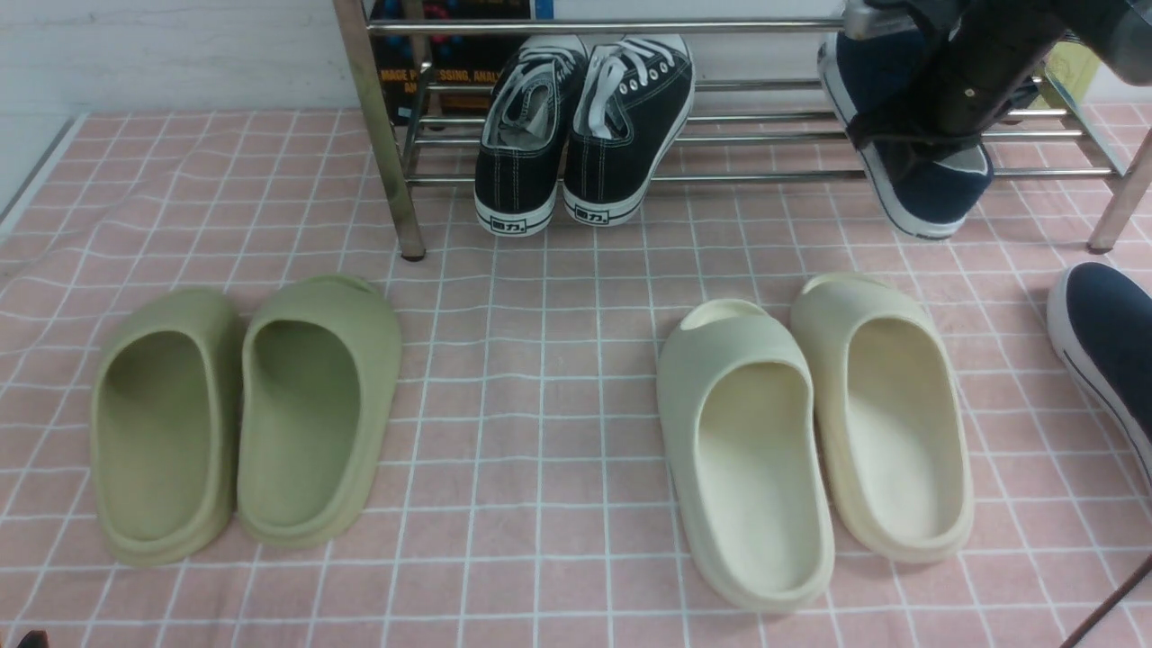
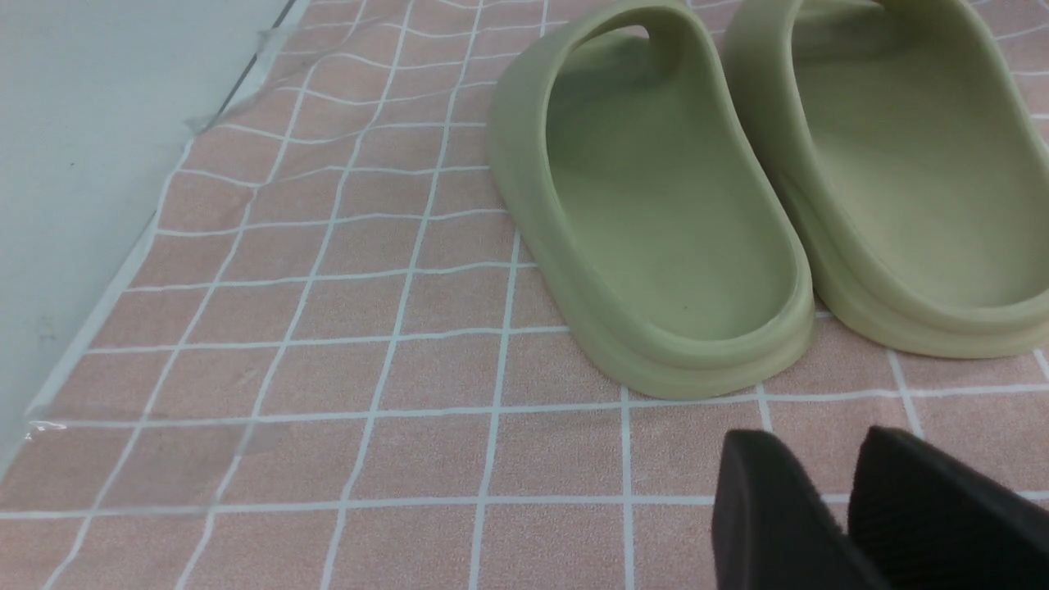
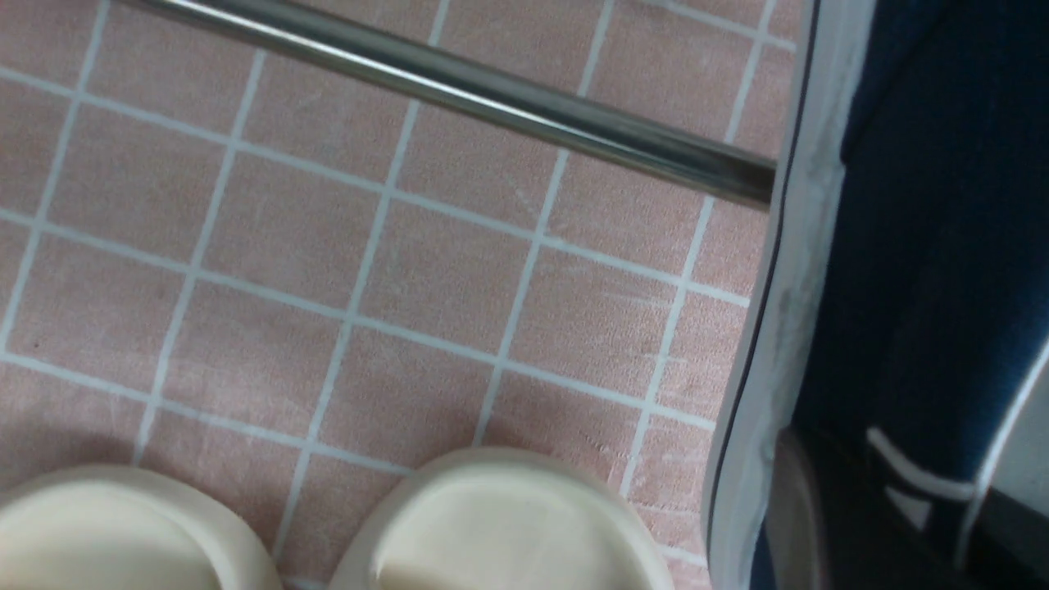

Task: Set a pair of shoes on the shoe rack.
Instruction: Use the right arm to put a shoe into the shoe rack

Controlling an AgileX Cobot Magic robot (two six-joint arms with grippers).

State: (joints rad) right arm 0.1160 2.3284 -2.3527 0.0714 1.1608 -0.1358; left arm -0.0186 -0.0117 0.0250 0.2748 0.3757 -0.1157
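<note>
The shoe rack (image 1: 720, 177) of silver tubes stands at the back. My right gripper (image 1: 909, 135) is shut on the heel wall of one navy-blue shoe (image 1: 927, 193), holding it tilted over the rack's low bars at the right end. In the right wrist view that shoe (image 3: 926, 246) fills the side with its white sole beside a rack bar (image 3: 459, 86), and the gripper (image 3: 885, 483) clamps its wall. The other navy shoe (image 1: 1111, 342) lies on the pink cloth at the right edge. My left gripper (image 2: 819, 447) hovers open and empty over the cloth, just in front of the green slides.
Black lace-up sneakers (image 1: 585, 135) rest on the rack's left half. Green slides (image 1: 243, 414) lie at front left and cream slides (image 1: 810, 432) at front right on the pink checked cloth (image 1: 540, 360). A wall runs along the cloth's left edge.
</note>
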